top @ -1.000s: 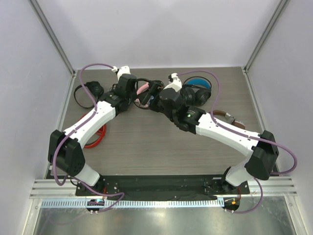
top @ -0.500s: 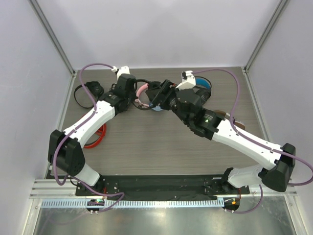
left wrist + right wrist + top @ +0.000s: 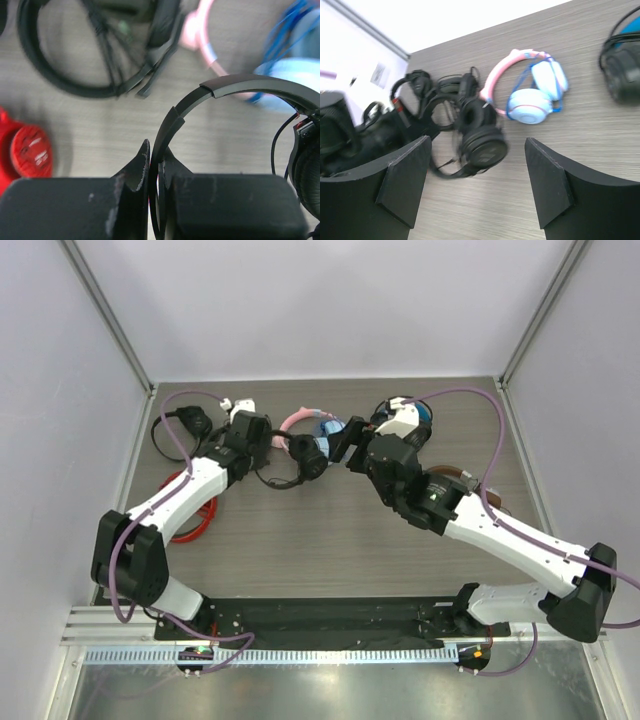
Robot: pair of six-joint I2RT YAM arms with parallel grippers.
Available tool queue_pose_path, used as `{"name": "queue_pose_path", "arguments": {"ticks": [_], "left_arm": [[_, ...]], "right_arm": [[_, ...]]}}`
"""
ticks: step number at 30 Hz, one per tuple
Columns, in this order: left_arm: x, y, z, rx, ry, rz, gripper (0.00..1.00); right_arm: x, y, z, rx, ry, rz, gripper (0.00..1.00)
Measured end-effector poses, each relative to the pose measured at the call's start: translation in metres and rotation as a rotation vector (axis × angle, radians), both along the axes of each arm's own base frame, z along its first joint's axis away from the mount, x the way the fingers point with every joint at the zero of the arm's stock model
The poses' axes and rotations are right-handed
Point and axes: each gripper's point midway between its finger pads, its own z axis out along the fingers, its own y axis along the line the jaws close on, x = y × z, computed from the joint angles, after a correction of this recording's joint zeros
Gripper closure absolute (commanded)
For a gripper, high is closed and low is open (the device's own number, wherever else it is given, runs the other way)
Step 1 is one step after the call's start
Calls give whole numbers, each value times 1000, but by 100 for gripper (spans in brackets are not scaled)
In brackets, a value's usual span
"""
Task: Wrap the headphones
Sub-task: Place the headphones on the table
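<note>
**Gripper check: left gripper (image 3: 258,458) pinching the headphones (image 3: 302,450), right gripper (image 3: 340,443) spread wide**

From the top: slim black set held at its left end, towards the back middle of the surface (image 3: 330,540), earcups (image 3: 312,464) just right of the grip. Right gripper parked just beside those earcups, jaws apart, nothing in them. Pink-and-blue pair (image 3: 312,420) right behind, bulky black-and-blue pair (image 3: 410,415) further right, another black set (image 3: 185,425) at the far left, red pair (image 3: 203,515) by the left arm.

Left wrist: squeezed together on the thin headband (image 3: 230,82), no gap to speak of, band arcing up and right to one earcup at the right edge. Pink band and blue cup blurred behind, red pair off to the left.

Right wrist: both fingers (image 3: 405,175) standing well apart, framing the two earcups held up in the air beyond. Can't tell about touching. Pink-and-blue pair just right of them, bulky pair cut off at the far right edge.
</note>
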Motion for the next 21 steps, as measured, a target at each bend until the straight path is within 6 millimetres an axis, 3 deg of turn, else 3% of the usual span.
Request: {"name": "queue_pose_path", "arguments": {"ticks": [8, 21], "left_arm": [[-35, 32, -38, 22, 89, 47, 100], [-62, 55, -88, 41, 141, 175, 97]], "right_arm": [[4, -15, -14, -71, 14, -34, 18], [14, -44, -36, -127, 54, -92, 17]]}}
